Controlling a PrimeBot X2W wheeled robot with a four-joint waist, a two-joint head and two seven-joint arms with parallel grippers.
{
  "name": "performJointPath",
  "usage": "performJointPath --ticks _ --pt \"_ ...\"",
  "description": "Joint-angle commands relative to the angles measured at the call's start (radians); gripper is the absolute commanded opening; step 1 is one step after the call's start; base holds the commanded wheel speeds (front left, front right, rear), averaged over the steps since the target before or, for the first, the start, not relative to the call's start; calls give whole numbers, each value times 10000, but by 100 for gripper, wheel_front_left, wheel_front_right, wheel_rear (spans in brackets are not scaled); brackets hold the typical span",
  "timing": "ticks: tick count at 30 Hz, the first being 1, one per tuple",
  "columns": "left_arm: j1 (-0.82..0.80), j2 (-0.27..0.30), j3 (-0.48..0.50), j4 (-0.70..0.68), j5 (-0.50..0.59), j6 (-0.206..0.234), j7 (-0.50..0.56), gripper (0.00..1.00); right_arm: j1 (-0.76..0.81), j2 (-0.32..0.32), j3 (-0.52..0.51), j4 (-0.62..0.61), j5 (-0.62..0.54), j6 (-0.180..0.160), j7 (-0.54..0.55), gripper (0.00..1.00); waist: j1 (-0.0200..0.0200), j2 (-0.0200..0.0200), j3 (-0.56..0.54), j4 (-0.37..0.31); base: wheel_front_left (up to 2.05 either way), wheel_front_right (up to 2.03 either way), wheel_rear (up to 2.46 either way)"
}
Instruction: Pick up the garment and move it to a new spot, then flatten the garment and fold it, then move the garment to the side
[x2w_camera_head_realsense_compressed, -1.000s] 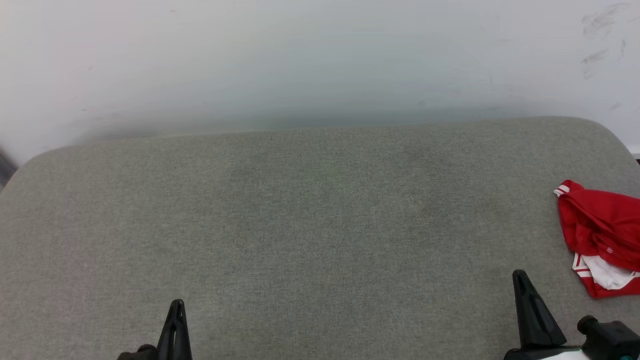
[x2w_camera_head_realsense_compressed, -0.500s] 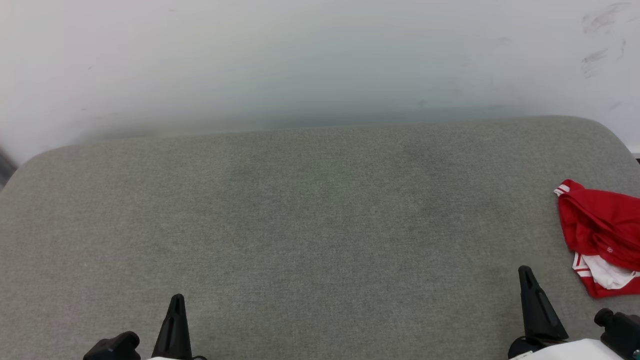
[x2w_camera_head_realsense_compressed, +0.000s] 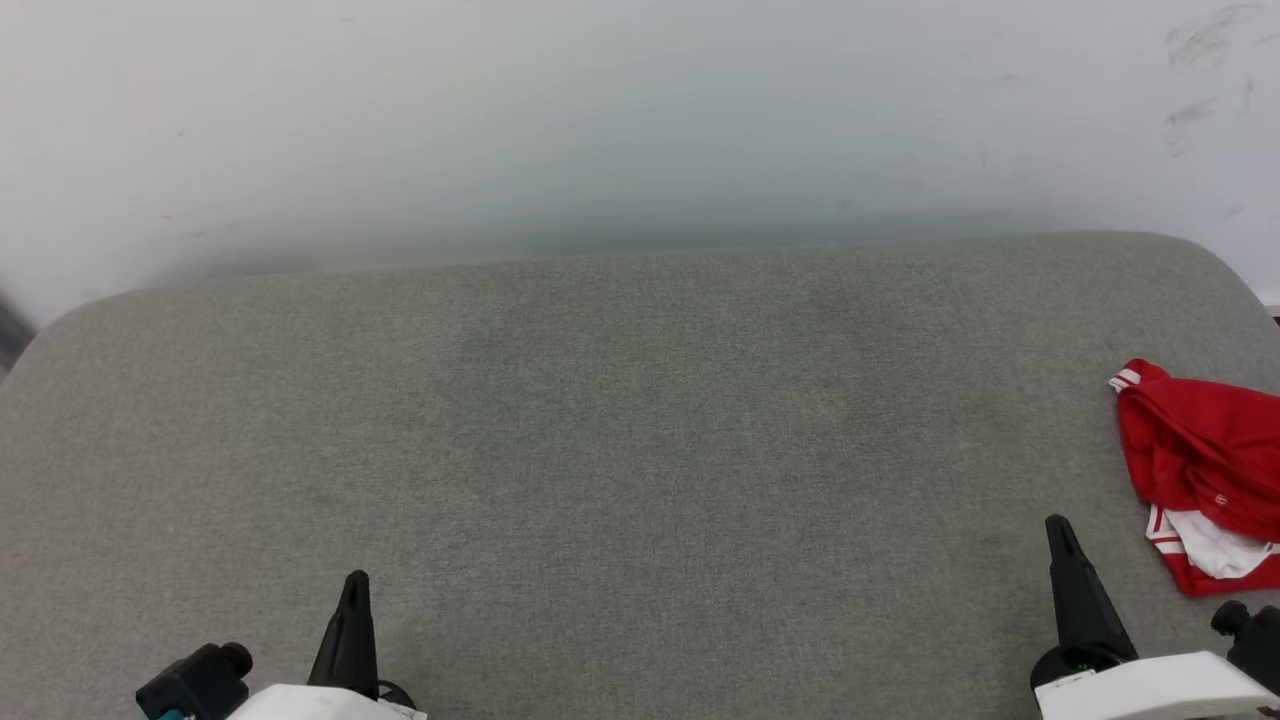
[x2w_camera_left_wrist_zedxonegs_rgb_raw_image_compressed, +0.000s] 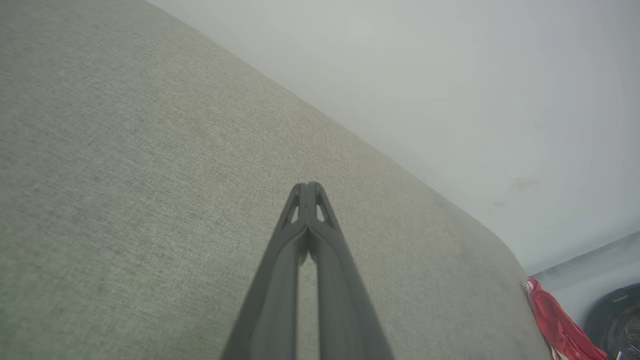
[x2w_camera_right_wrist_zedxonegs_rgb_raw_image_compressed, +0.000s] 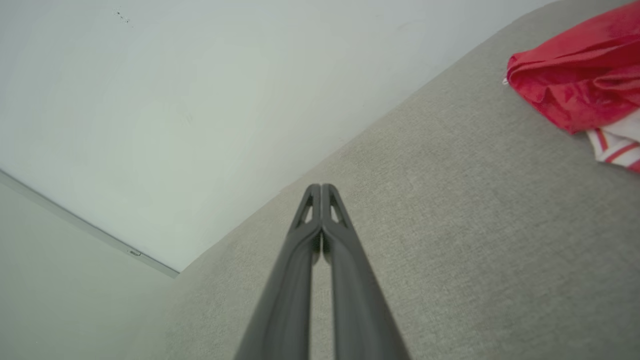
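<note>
The garment, red with a white striped sleeve, lies crumpled at the right edge of the grey padded surface. It also shows at the upper right of the right wrist view and as a red sliver at the lower right of the left wrist view. My right gripper is shut and empty, a short way left of the garment and nearer me. My left gripper is shut and empty at the lower left, far from the garment. In each wrist view the two dark fingers meet at the tips.
A pale wall rises directly behind the grey surface. The surface has rounded far corners, and its right edge runs just past the garment. A dark round object sits beyond that edge in the left wrist view.
Both grippers have slid forward over the surface, with more of their pale wrists coming into the head view. The garment has not moved.
</note>
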Motion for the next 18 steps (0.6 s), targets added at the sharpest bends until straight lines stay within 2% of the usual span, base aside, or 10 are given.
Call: performJointPath --ticks 1,18 --pt "-288 60 46 -28 -455 -97 76 0 -352 -99 -36 -67 436 -2 87 0 0 0 2 2 0 0 0" --pt "-791 103 238 359 -2698 -450 557 0 -720 -138 -144 230 2534 -2 578 0 0 0 18 18 0 0 0"
